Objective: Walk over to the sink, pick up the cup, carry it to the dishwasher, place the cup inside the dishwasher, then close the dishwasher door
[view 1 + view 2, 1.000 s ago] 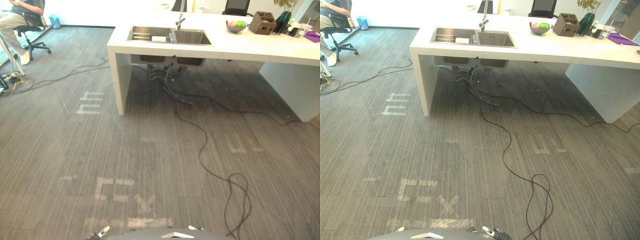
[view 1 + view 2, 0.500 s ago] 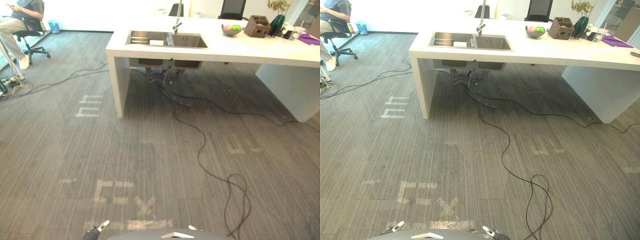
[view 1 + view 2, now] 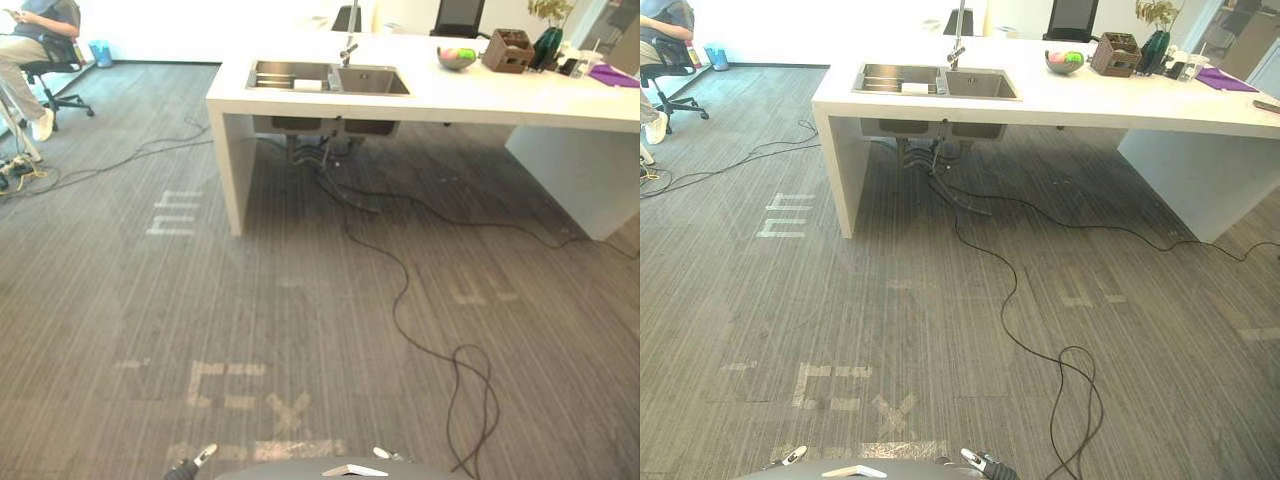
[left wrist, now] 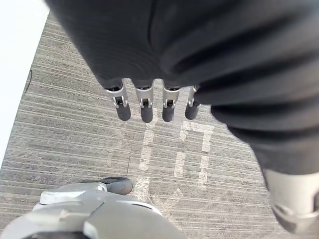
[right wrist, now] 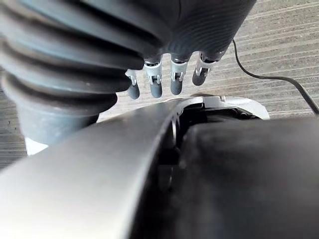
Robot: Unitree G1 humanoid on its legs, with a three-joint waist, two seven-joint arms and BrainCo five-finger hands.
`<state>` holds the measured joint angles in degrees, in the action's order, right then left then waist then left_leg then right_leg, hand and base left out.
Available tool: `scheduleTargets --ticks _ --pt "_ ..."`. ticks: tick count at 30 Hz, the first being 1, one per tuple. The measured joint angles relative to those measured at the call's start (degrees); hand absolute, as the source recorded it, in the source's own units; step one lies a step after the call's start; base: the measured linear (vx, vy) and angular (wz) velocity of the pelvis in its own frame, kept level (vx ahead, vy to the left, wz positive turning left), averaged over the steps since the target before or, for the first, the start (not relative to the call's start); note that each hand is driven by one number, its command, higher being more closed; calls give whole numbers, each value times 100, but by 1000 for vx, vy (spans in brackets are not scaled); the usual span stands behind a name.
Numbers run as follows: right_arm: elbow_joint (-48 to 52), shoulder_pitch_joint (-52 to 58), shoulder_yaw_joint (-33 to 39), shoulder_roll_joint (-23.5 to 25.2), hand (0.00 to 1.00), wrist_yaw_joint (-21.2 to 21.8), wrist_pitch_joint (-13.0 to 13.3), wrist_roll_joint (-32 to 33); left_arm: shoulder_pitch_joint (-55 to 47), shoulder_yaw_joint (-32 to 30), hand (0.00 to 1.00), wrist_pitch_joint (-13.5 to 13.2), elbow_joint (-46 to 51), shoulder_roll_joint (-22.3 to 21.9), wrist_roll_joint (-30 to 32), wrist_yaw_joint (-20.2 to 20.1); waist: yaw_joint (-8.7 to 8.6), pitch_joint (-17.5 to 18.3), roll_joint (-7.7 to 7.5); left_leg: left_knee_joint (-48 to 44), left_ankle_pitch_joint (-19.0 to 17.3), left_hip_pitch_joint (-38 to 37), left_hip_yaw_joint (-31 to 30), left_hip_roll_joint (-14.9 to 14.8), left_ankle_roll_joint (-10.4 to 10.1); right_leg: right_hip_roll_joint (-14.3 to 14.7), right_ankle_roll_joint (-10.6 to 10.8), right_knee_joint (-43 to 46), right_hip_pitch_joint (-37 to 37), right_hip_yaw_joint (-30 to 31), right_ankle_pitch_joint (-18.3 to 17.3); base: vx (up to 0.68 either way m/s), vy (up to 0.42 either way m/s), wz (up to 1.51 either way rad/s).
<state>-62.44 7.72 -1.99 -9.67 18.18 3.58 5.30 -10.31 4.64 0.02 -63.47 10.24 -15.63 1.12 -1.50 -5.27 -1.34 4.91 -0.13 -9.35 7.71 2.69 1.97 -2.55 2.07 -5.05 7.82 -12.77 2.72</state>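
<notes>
White counter [image 3: 470,95] is standing across the far side of the grey carpet [image 3: 300,300], running from far centre off to the right. Sink [image 3: 328,77] is sitting in the counter's left end, two basins side by side, with the tap [image 3: 349,45] rising at the far edge between them. A small white item [image 3: 308,85] is lying in the left basin against the divider; cannot tell whether this is the cup, too small to read. Pipes [image 3: 320,150] are hanging under the basins. Further right on the counter a fruit bowl [image 3: 457,57] is sitting, then a brown box [image 3: 507,50], then a dark green vase [image 3: 548,45], with a purple cloth [image 3: 612,75] lying at the far right end. A black chair [image 3: 458,15] is standing beyond the counter. Far left, a person [image 3: 30,40] is sitting on an office chair, a blue bin [image 3: 100,52] just beyond them. Pale tape marks [image 3: 240,385] are showing on the near carpet. Left hand [image 4: 144,104] is hanging low over the carpet, well apart from the sink, fingers straight in a row, thumb [image 4: 117,185] apart from them, nothing between. Right hand [image 5: 174,79] is hanging likewise at the near right, fingers straight and carrying nothing; its fingertip is peeking in at the near edge of the right eye view.
</notes>
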Motion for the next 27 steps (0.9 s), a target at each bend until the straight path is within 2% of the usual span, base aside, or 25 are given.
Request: scheduleTargets --ticks 2,4,6,8,10,11,12,14,15,16,18,19,21,23,24,25,26,27 --pt "1 2 -8 0 0 -15 70 3 -4 -1 0 14 -3 -1 -74 15 -10 0 0 0 -6 -3 11 -2 -1 4 0 0 -4 18 1 -7 -4 -5" --pt "4 6 -24 5 0 -22 189 87 -7 -17 0 142 -3 -9 -596 149 2 3 -4 -1 -10 -9 5 -2 1 3 0 0 2 16 0 0 0 0" --pt "10 8 -36 11 0 -16 235 228 -21 -66 0 170 -3 -28 -684 209 6 5 -7 -4 -24 -18 -15 2 13 -5 12 19 2 3 -19 1 -4 4" --pt "57 9 -64 12 0 -21 238 484 -21 -129 0 161 -3 -57 -666 234 9 7 3 -40 -86 -24 -53 2 57 -35 -22 353 -133 -2 -232 16 12 4" --pt "142 15 -81 49 0 -71 246 695 -11 -155 0 134 1 -31 -667 234 -23 -25 -50 -327 -287 122 -136 60 71 -235 103 1398 -593 -7 -766 37 34 12" --pt "253 54 -84 104 0 -146 237 879 -15 -219 0 116 7 -11 -684 256 -19 -88 -101 -651 -471 201 -143 128 122 -436 264 2259 -872 32 -1080 70 36 10" --pt "492 118 -70 125 0 -242 245 1038 -9 -253 0 116 10 -5 -757 344 2 -130 -168 -887 -627 229 -147 183 181 -590 328 3203 -1260 167 -1232 79 32 8" --pt "727 115 -65 146 0 -316 297 1270 -15 -311 0 108 16 -25 -794 444 -37 -233 -157 -1172 -823 148 -202 193 249 -759 223 4484 -1750 312 -1140 89 5 14" --pt "745 128 -62 179 0 -344 354 1418 -69 -440 0 107 70 -46 -790 472 -70 -268 -211 -1197 -888 26 -266 187 274 -805 193 4843 -1861 314 -1265 117 -20 24" --pt "745 134 -62 184 0 -348 364 1501 -99 -493 0 107 115 -65 -788 480 -85 -270 -214 -1201 -907 -6 -296 169 281 -807 190 4788 -1875 297 -1397 148 -34 26" --pt "752 140 40 199 0 -362 341 1886 -111 -806 0 103 187 -177 -771 474 -69 -289 -127 -1268 -1065 10 -384 36 188 -792 148 3900 -2012 117 -1574 214 -72 22" --pt "770 153 103 204 0 -362 337 2058 -87 -895 0 105 194 -226 -769 469 -73 -361 -78 -1351 -1116 23 -421 -39 180 -787 151 3667 -2030 34 -1557 299 -123 20" --pt "1017 346 452 193 0 -363 337 2569 -5 -922 0 105 217 -371 -772 421 -28 -574 206 -1731 -1458 42 -463 -443 11 -644 213 2916 -2219 -63 -1172 289 -126 7" --pt "1258 526 628 209 0 -337 348 2700 50 -954 0 112 222 -448 -772 365 -41 -688 366 -2114 -1800 -25 -473 -770 -235 -497 279 2328 -2386 25 -751 371 -202 -7" --pt "1429 644 688 263 0 -318 334 2704 90 -1014 0 124 223 -451 -764 342 -49 -813 346 -2368 -2109 -179 -469 -900 -405 -454 303 2127 -2377 171 -557 429 -293 0" --pt "1593 753 704 365 0 -319 266 2702 104 -1144 0 137 229 -450 -689 338 -47 -823 272 -2600 -2445 -363 -483 -977 -551 -466 293 2073 -2282 369 -541 560 -432 12" --pt "1678 862 739 461 0 -317 228 2701 94 -1182 0 137 252 -427 -651 336 -51 -797 202 -2677 -2618 -479 -529 -984 -633 -516 294 2087 -2179 468 -620 506 -420 35" --pt "1716 995 950 513 0 -241 211 2756 109 -1230 0 132 277 -511 -552 343 -71 -801 298 -2743 -2858 -731 -590 -1154 -726 -457 252 2707 -2242 384 -229 600 -480 39"
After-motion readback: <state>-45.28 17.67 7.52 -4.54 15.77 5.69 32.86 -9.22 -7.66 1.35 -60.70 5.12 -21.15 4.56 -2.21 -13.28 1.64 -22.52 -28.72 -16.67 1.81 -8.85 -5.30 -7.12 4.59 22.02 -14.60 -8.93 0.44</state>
